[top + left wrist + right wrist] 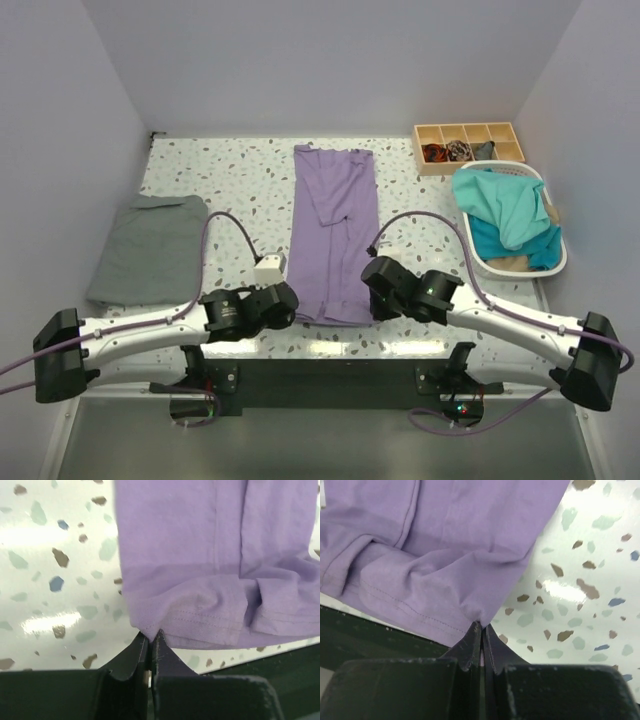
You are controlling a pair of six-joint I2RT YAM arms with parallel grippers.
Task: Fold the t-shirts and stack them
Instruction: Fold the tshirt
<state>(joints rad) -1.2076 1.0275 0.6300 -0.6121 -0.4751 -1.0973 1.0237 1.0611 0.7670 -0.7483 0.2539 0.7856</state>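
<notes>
**Both hands pinched on the near hem of the lavender t-shirt**

The lavender t-shirt [333, 235] lies in the middle of the speckled surface [230, 180] as a long narrow strip. Its sides are folded inward, its collar end points to the far wall, and its hem is at the near edge between the two arms. The left hand [151, 636] is clenched on the hem's left corner. The right hand [480, 626] is clenched on the right corner. In both wrist views the jaws meet with only a nip of cloth between them.

The fabric looks thin, light and limp. It puckers into small ridges just behind each pinch, and the stitched hem band is the firmest part on offer. Being several layers thick here, the corners are the sensible place to hold. I cannot tell from these views whether each pinch has caught every layer. If one has not, a lower layer would likely sag or slide out once lifted. The likely next fold carries this hem toward the collar, and both corners would need to rise evenly or the strip will skew.

A grey t-shirt [150, 248] lies folded well to the left. Teal t-shirts [505, 205] sit heaped in the white basket [555, 262] at the right.
</notes>
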